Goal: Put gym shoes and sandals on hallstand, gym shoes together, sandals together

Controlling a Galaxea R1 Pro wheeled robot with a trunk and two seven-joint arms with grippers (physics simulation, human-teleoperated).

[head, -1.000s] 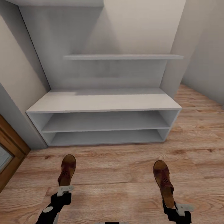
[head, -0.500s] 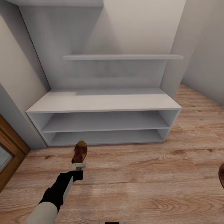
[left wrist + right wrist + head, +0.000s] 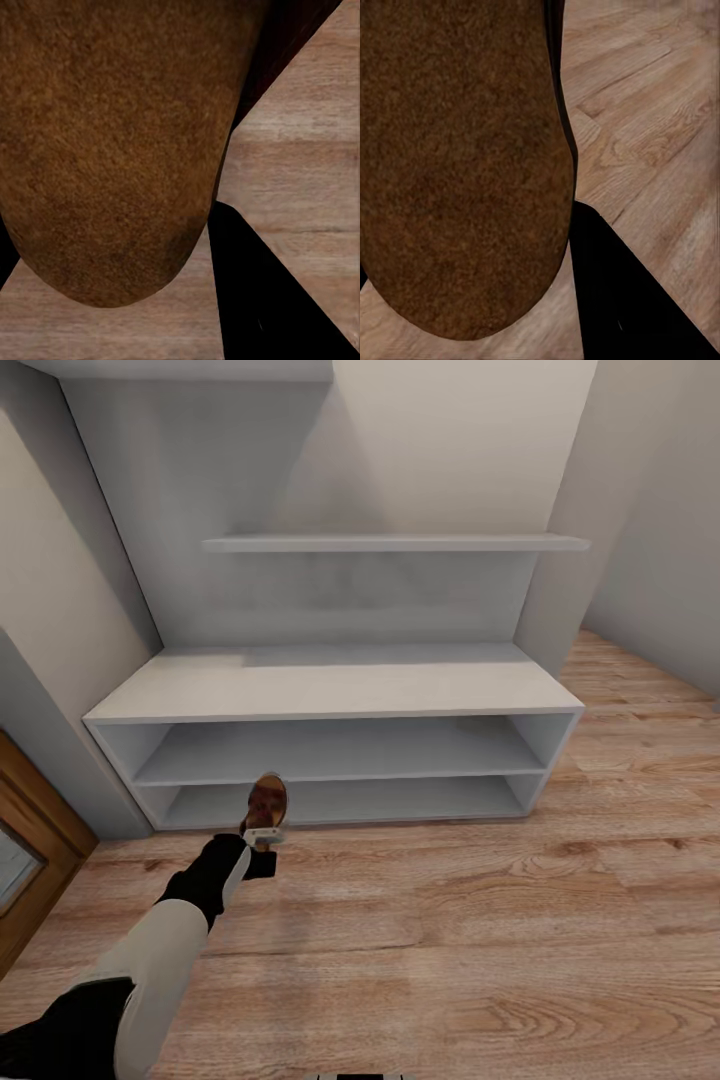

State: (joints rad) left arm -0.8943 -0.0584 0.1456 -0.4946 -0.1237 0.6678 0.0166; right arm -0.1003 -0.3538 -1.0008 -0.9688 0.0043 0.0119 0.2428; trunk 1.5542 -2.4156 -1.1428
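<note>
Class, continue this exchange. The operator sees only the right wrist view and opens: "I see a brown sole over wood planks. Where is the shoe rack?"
Observer: The low light-grey shoe rack stands straight ahead against the wall.
Operator: What is the left arm doing?
Observer: Its left tool grips a brown leather sandal by the heel, toe towards the rack's bottom shelf.
Operator: Is it on the shelf?
Observer: Not yet; the left wrist view shows wood-plank floor beyond its sole.

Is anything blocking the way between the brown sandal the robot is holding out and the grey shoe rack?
Nothing visible is. The left gripper holds the sandal just in front of the hallstand. The open shelves and the flat top look bare, and only wood floor lies under the arm.
</note>
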